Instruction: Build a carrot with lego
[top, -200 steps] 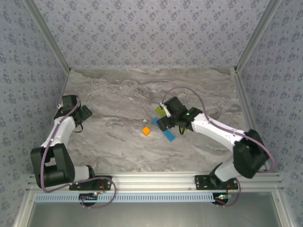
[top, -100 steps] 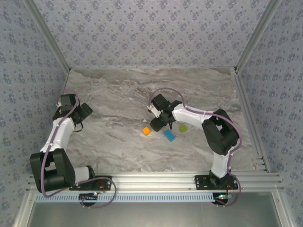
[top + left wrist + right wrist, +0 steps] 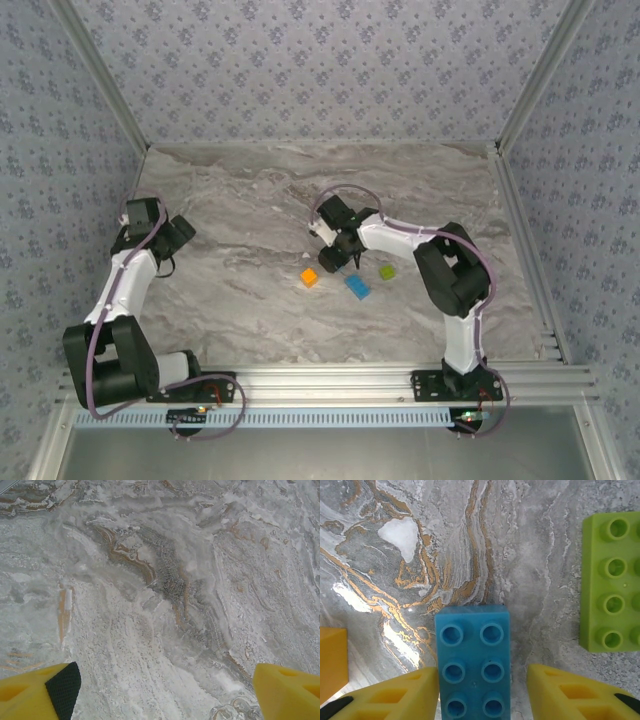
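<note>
While the right jaws hung low over the desk [image 3: 420,555], they stood partly apart, with a blue brick [image 3: 472,650] lying right between their yellow fingers [image 3: 395,695]. One finger sat close against the brick's left side. A thin gap showed on its right side, so the jaws were not pinching it yet. The brick's long side ran straight away from the wrist, in line with the fingers. I think a squeeze would catch it across its thin way, which is the easy way. Just to the right lay a long lime-green brick [image 3: 612,580], apart from the blue one. An orange brick [image 3: 332,660] lay to the left, beside the left finger, and it might get bumped. Seen from above, another blue brick [image 3: 357,287] lay a little nearer the arms. These bricks all lay loose, so the carrot was not built yet. Far off on the left, the left jaws were wide apart with nothing between them. The right arm was much the nearer one.
</note>
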Controlling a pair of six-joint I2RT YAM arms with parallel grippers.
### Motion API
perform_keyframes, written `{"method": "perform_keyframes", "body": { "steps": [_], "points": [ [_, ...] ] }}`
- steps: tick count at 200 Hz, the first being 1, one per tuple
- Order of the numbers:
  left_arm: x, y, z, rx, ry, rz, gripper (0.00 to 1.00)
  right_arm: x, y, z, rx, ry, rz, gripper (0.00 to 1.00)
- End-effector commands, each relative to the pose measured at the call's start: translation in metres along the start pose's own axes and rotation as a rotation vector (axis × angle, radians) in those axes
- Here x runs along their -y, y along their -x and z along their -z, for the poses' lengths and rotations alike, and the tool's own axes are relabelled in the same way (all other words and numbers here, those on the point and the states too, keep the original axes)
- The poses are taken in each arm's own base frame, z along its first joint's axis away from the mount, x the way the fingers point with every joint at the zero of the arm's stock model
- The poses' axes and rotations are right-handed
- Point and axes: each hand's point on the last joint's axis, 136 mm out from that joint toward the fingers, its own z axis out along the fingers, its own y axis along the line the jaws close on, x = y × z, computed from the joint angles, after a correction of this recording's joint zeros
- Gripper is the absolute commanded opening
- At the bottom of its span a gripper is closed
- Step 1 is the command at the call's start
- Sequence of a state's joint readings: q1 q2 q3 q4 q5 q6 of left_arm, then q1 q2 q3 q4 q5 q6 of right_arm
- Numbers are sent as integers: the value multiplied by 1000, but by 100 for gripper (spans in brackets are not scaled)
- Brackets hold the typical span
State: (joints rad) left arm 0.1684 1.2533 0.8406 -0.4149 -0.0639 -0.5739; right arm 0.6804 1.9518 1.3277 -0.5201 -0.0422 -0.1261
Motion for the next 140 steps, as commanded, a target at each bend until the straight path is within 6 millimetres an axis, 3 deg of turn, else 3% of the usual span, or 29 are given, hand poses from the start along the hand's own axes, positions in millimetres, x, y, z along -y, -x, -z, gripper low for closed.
{"method": "perform_keyframes", "body": {
  "steps": [1, 106, 140],
  "points": [
    [1, -2, -3, -6, -10, -1, 91, 1, -3, -3, -30, 20, 8, 51],
    [2, -3, -3, -13, -16, -4, 90, -2, -7, -10, -55, 41, 13, 51],
    [3, -3, -3, -14, -19, -5, 90, -3, -6, -11, -57, 45, 12, 42]
  ]
}}
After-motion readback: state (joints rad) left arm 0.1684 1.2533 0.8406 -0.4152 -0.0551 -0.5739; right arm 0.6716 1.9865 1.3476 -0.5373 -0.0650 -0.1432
